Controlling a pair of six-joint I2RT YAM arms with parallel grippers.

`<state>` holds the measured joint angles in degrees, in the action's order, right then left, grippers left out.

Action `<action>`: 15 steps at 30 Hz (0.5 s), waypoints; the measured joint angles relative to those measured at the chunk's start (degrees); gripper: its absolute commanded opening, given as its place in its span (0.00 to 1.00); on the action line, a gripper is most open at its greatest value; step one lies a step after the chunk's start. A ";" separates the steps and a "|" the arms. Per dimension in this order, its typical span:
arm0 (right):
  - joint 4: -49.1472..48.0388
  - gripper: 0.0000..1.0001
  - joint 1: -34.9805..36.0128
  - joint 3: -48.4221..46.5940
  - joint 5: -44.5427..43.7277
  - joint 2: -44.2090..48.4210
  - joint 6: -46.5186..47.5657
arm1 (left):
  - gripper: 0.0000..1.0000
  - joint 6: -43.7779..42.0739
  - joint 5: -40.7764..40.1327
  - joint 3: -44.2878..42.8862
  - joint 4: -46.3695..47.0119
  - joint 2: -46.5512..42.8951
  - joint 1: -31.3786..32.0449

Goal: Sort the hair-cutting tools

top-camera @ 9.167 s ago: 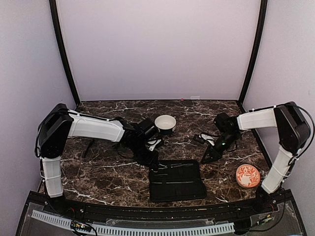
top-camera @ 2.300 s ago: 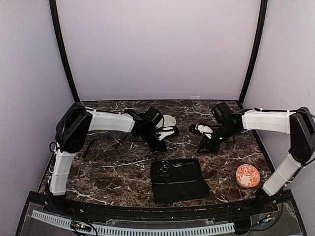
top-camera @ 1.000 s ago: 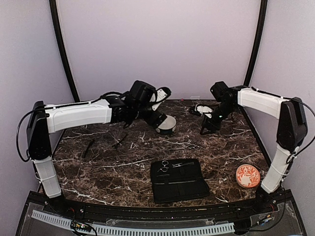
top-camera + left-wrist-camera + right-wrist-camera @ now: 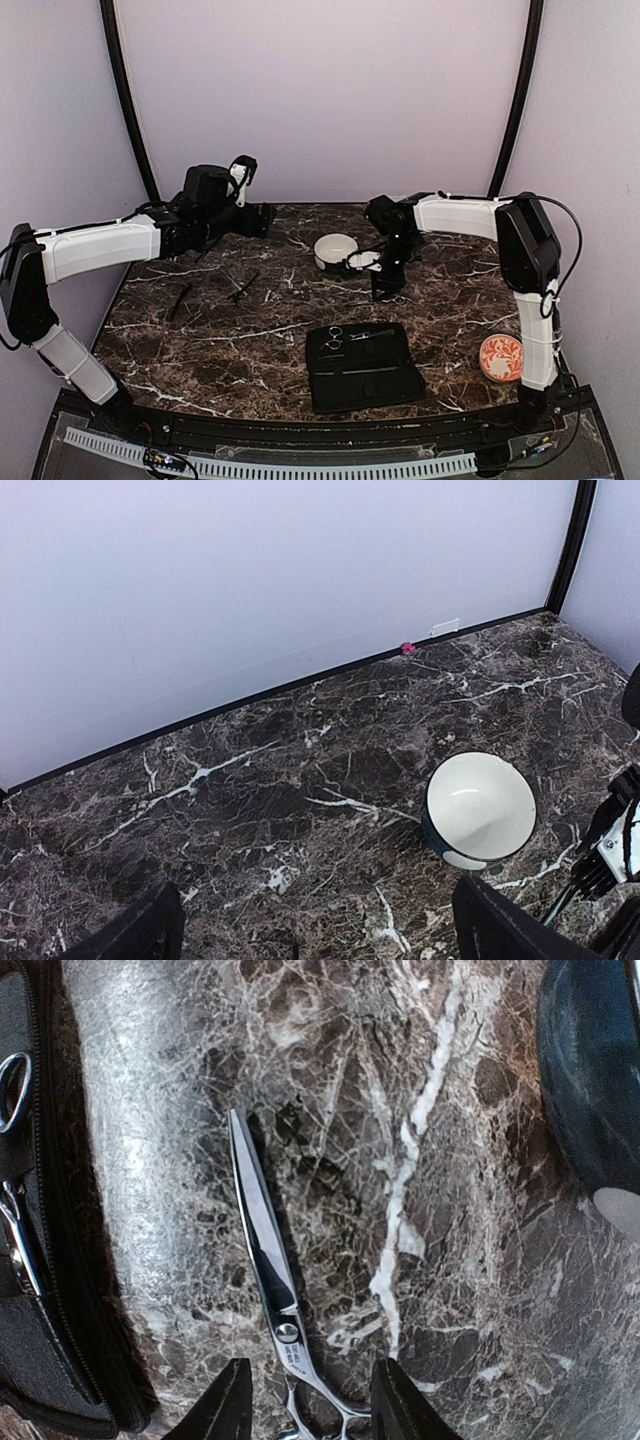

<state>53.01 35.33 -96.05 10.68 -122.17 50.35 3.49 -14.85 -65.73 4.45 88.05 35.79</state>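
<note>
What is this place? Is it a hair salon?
Probably not a salon; it looks like a robot practice booth. A white-and-black left robot arm and right robot arm reach over a dark marble-patterned table, plain pale walls close it in, and silver metal scissors lie loose on it.

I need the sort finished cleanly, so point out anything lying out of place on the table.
One pair of silver scissors lies loose on the marble between the black case and the bowl, under the open right gripper. Two black stick-like pieces also lie scattered at the table's left, far from the case.
</note>
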 measured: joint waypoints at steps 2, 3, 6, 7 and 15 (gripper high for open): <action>0.50 0.38 0.20 -0.66 -0.59 -0.79 0.26 | 0.95 0.02 0.04 0.00 -0.09 0.00 0.00; 0.72 0.38 0.31 -0.90 -0.83 -1.11 0.37 | 0.95 0.07 0.13 -0.02 -0.15 0.00 0.00; 1.36 0.35 0.50 -1.46 -1.57 -1.66 0.59 | 0.93 0.22 0.96 -0.02 -0.33 0.00 0.00; 1.49 0.34 0.52 -1.64 -1.75 -1.81 0.72 | 0.93 0.22 1.18 -0.02 -0.35 0.00 0.00; 2.43 0.32 1.07 -1.88 -3.34 -2.25 1.57 | 0.93 0.20 2.45 -0.02 -0.48 0.00 0.00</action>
<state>55.44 36.40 -97.93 7.33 -124.42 51.92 3.68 -12.40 -65.76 3.97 88.05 35.79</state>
